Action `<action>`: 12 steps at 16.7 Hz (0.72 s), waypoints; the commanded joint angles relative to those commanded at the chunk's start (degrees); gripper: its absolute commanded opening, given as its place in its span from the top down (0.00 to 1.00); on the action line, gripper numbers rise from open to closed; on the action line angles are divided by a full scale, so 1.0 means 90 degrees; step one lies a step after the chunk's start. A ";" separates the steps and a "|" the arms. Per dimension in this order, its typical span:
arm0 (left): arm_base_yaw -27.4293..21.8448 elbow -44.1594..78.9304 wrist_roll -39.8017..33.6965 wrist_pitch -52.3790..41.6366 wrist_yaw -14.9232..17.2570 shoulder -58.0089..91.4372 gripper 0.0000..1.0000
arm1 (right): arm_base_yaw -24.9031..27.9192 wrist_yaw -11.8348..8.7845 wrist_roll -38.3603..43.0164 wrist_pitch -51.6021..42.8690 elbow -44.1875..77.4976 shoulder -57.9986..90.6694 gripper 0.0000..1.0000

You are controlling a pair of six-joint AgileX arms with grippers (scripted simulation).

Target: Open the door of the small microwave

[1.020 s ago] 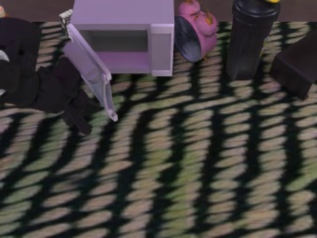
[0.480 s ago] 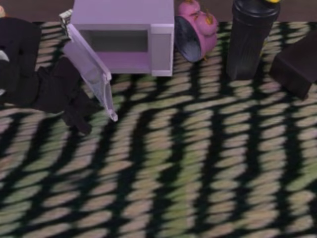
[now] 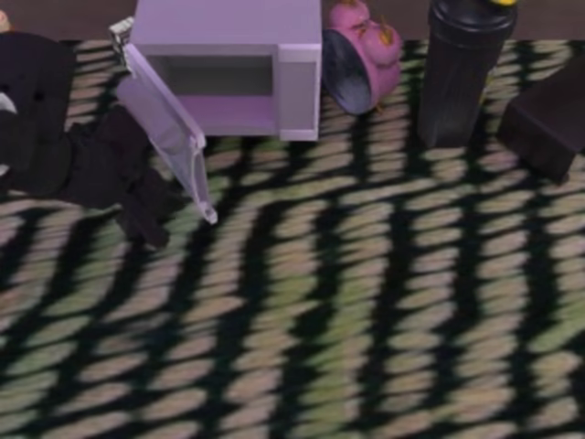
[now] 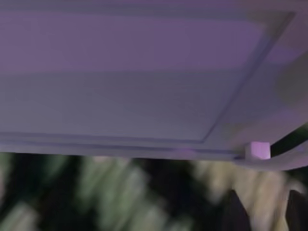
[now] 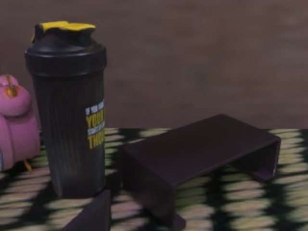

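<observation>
Door [image 3: 164,128] on the microwave [image 3: 228,64] at top-left hangs wide open, looks light and rigid, best hooked by its edge handle; left gripper [image 3: 151,215] sits beside it, can't tell its grip.

Lighting: dim, even, no glare. Top view: soft throughout; patterned tabletop [image 3: 366,302] smeared. Left wrist view: door [image 4: 125,82] close and blurred. Right wrist view: shaker bottle [image 5: 70,110] fairly crisp, faint shadow beneath.
</observation>
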 joint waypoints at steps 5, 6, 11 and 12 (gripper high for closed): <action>0.0000 0.0000 0.0000 0.0000 0.0000 0.0000 0.10 | 0.0000 0.0000 0.0000 0.0000 0.0000 0.0000 0.00; 0.0000 0.0000 0.0000 0.0000 0.0000 0.0000 0.02 | 0.0000 0.0000 0.0000 0.0000 0.0000 0.0000 0.00; 0.0000 0.0000 0.0000 0.0000 0.0000 0.0000 0.00 | 0.0000 0.0000 0.0000 0.0000 0.0000 0.0000 0.00; 0.0000 0.0000 0.0000 0.0000 0.0000 0.0000 0.00 | 0.0000 0.0000 0.0000 0.0000 0.0000 0.0000 0.00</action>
